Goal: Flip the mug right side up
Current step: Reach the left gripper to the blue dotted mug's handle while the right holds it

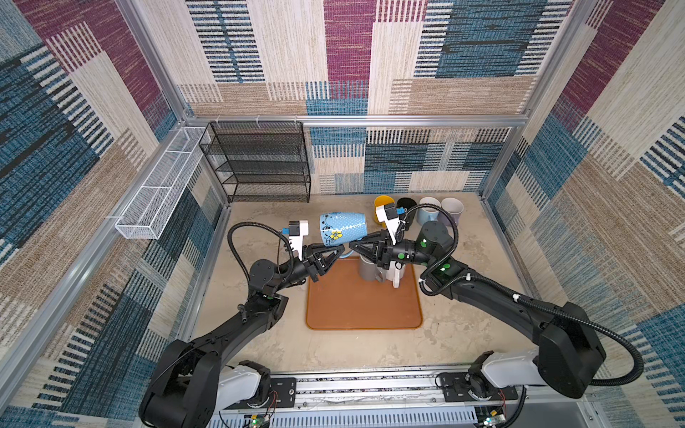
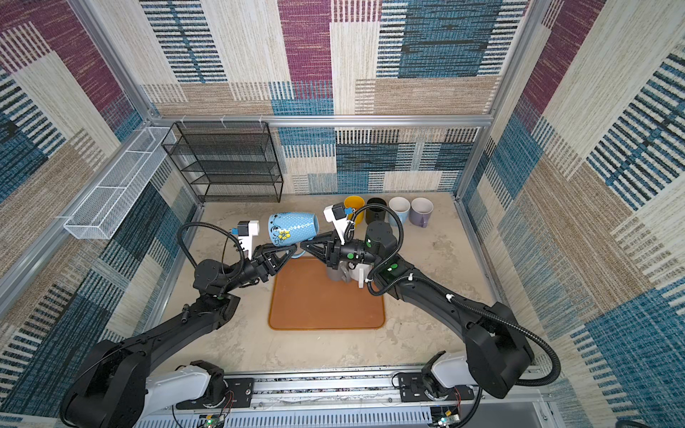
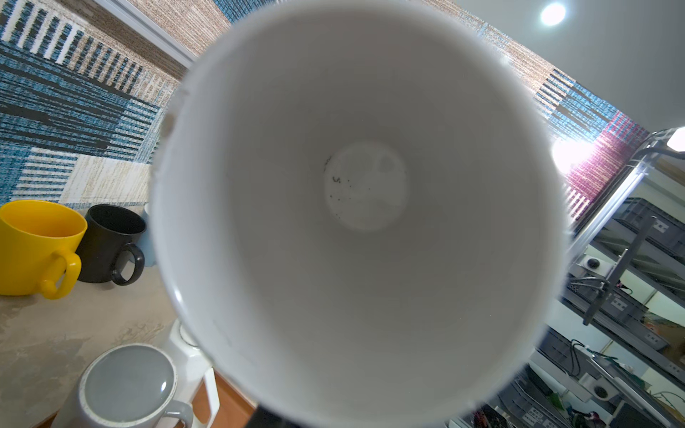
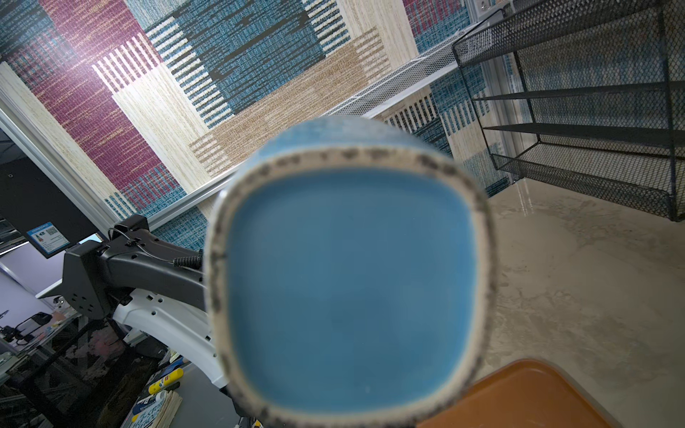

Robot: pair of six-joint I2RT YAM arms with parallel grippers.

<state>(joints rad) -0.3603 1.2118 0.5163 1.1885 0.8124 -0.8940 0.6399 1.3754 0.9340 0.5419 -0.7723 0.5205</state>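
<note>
Colours we see
Our mug (image 1: 343,229) is pale blue, white-dotted, with a yellow flower; the mat (image 1: 363,307) is orange.

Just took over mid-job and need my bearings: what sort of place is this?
Probably a robot test cell in a lab: aluminium frame, patterned wall panels, and racks of bins outside it.
</note>
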